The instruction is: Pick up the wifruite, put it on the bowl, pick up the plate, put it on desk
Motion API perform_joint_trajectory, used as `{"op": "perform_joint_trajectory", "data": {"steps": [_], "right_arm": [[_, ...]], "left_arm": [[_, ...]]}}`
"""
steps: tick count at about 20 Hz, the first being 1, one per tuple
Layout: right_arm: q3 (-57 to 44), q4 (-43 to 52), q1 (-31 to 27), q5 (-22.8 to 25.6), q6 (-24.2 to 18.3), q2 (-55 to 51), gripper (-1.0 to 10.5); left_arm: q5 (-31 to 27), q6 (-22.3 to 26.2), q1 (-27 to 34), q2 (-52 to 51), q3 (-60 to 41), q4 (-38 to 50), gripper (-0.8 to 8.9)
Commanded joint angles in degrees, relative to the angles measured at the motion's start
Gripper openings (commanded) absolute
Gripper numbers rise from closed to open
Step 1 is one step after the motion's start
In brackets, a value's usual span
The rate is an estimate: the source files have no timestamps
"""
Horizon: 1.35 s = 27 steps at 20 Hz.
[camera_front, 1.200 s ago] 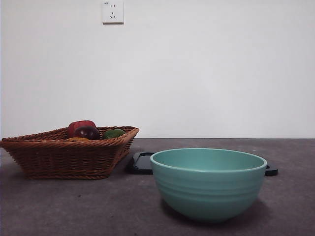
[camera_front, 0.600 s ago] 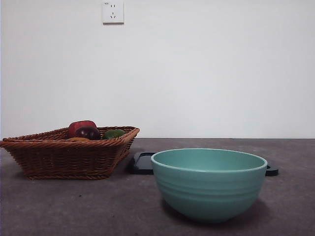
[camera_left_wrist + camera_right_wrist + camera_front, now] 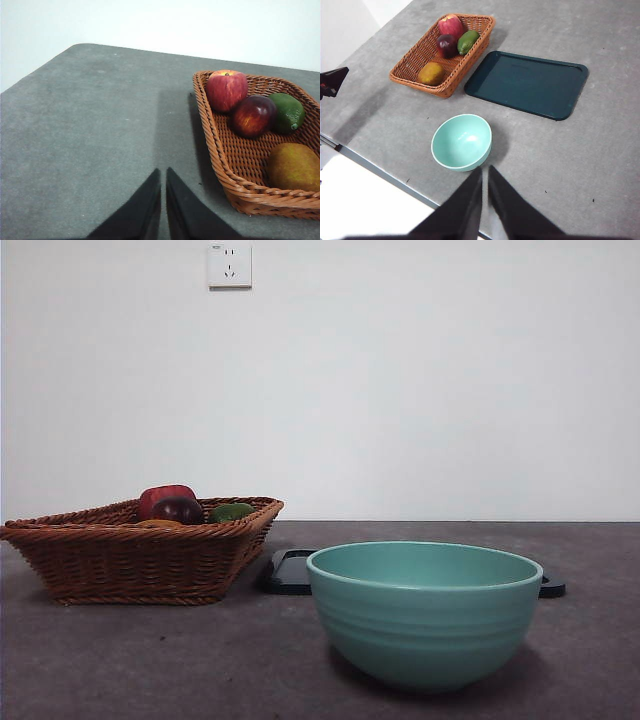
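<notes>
The wifruite (image 3: 293, 166) is being kept in the wicker basket (image 3: 220, 155), near its rim. The bowl (image 3: 461, 142) is being left standing empty by the counter (image 3: 560, 150) edge. Both the left claw (image 3: 163, 182) and right claw (image 3: 485, 180) are being held closed, clear above.
</notes>
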Motion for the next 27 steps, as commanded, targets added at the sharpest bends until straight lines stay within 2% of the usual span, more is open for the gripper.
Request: {"op": "perform_joint_trajectory", "data": {"steps": [1,6,7,8,10,11,12,13,15,17,27], "right_arm": [[1.0,0.4,0.4,0.1,-0.5,0.0,0.1],[0.9,0.4,-0.2,0.3,-0.5,0.0,0.1],[0.5,0.9,-2.0,0.2,-2.3,0.1,0.1],[-1.5,4.0,-4.2,0.5,-6.4,0.0,0.1],[-12.2,17.4,-9.7,2.8,-17.3,-2.7,0.1],[-21.0,28.2,-13.6,4.0,-21.6,-5.3,0.1],[-30.0,39.4,-17.9,3.4,-23.3,-8.0,0.1],[-37.5,48.5,-21.7,2.6,-23.2,-10.2,0.1],[-49.8,63.3,-28.1,2.4,-20.4,-13.4,0.1],[-57.8,69.9,-32.1,2.4,-19.1,-16.2,0.1],[-66.8,69.5,-34.9,3.1,-18.4,-21.0,0.1]], "left_arm": [[-0.2,1.0,0.0,-0.1,-1.2,-0.3,0.16],[-0.2,1.0,0.0,-0.1,-1.2,-0.3,0.15],[-0.2,1.0,0.0,-0.1,-1.2,-0.3,0.16],[-0.2,0.9,0.0,-0.1,-1.2,-0.3,0.16],[-0.2,0.9,0.0,-0.1,-1.2,-0.3,0.16],[-0.2,0.9,0.0,-0.1,-1.2,-0.3,0.15],[-0.2,0.9,0.0,-0.1,-1.2,-0.3,0.16],[-0.2,0.9,0.0,-0.1,-1.2,-0.3,0.16],[-0.2,0.9,0.0,-0.1,-1.2,-0.3,0.16],[-0.2,0.9,0.0,-0.1,-1.2,-0.3,0.16],[-0.2,0.9,0.0,-0.1,-1.2,-0.3,0.15]]}}
